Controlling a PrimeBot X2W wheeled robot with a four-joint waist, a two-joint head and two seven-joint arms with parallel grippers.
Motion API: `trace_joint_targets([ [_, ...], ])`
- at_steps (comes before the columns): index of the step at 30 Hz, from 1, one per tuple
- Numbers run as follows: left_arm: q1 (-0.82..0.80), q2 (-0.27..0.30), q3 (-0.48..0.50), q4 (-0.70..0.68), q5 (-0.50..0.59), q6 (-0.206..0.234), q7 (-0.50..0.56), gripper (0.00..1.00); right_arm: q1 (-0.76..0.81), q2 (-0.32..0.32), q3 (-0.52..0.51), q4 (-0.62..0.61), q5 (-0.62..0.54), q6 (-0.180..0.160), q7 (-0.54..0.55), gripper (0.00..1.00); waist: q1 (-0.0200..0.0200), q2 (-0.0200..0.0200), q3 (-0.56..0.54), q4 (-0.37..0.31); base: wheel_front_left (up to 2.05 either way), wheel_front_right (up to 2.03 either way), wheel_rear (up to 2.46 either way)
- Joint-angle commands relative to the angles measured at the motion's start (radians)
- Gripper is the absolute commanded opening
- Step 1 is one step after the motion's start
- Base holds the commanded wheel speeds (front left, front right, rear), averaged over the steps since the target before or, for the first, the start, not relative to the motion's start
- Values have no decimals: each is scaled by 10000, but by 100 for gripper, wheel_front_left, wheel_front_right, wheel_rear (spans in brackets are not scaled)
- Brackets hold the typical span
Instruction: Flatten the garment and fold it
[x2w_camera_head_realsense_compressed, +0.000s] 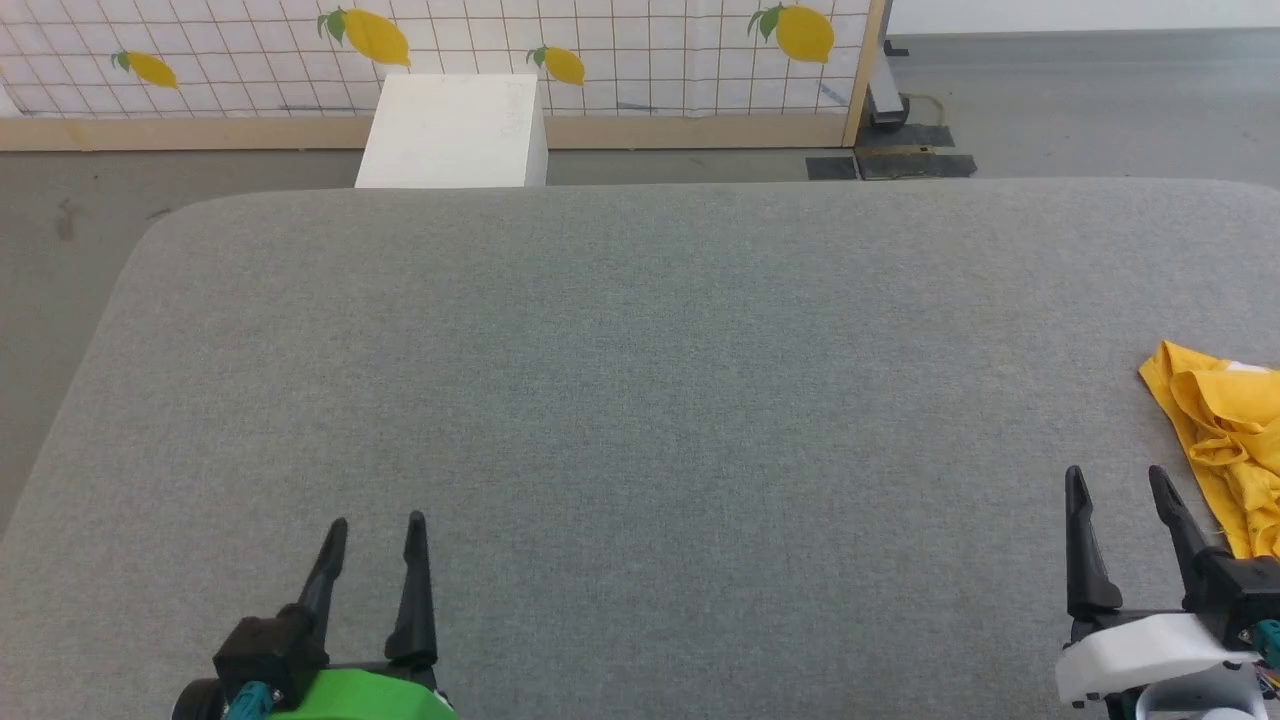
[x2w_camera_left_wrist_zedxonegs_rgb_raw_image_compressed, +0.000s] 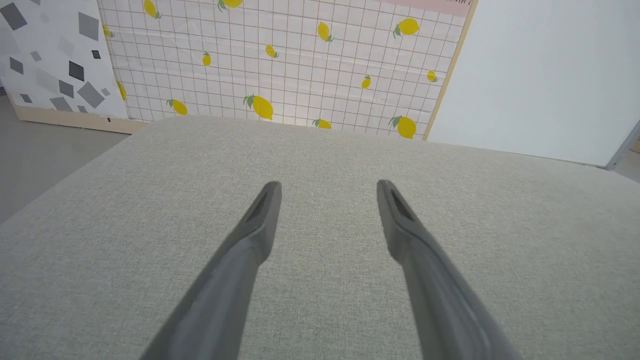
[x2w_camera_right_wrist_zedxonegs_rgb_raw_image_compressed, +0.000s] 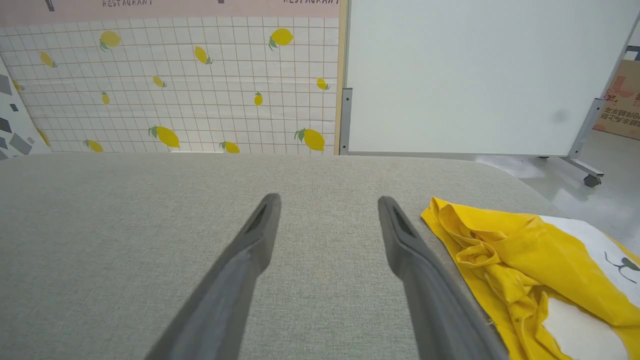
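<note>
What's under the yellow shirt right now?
The grey table top runs under the crumpled shirt. Anything beneath its folds is covered.

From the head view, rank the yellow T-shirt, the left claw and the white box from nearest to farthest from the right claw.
1. Yellow T-shirt: crumpled at the right edge of the table, just right of the right claw.
2. Left claw: across the table, toward its near left.
3. White box: beyond the table's far edge, left of centre.
</note>
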Motion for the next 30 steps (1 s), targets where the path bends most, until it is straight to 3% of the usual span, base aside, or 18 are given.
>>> trace_joint_targets([
  [1, -4, -29, 60, -21, -4, 6, 0, 0, -16, 2, -2, -12, 0, 0, 0, 0, 1, 0, 9, 1, 0, 0, 0],
  [30, -225, -93, 175, -94, 520, 62, 553, 0, -60, 2, 412, -345, -25, -4, 549, 0, 1, 0, -61, 111, 0, 0, 0],
])
